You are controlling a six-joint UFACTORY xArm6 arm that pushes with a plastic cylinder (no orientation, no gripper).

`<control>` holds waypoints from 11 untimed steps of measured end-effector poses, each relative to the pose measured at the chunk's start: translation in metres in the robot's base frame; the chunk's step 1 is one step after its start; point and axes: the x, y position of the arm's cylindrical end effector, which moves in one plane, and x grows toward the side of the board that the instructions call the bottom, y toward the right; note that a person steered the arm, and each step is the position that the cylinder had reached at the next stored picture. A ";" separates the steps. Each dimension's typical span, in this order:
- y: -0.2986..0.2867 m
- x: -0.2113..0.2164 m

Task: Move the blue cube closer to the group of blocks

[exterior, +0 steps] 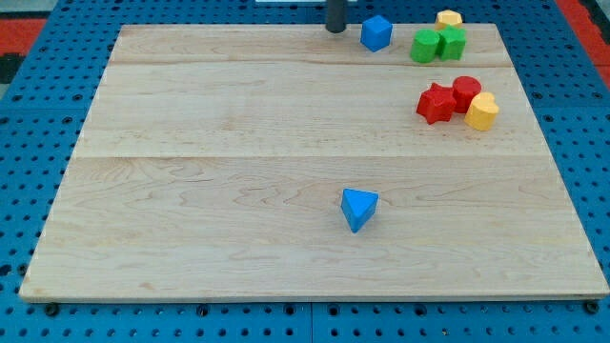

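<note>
**A:** ok so only one camera view here. Where's my tip (335, 30)?

**B:** Up at the view's top edge of the board (191, 238), a bit right of centre. It's a plain dark rod, no jaws on it, so nothing to open or close and it's not gripping anything. The end sits right at the board's rim.

**A:** And the blue cube (376, 32)?

**B:** Just to the right of the tip, near it, with a small gap showing, so not touching as far as I can tell.

**A:** The group?

**B:** Further right from the tip: two green blocks (437, 44) pressed together, a yellow block (448, 18) just above them. Right and below the tip, a red star (436, 103), a red cylinder (466, 91) and a second yellow one (482, 111), all touching in a cluster.

**A:** Any containers?

**B:** Only the board holds stuff. A blue wedge (358, 208) sits alone, well below the tip, well apart from everything.
</note>
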 end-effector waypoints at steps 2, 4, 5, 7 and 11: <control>0.022 0.000; -0.022 0.032; 0.006 0.040; 0.069 0.033; 0.047 0.000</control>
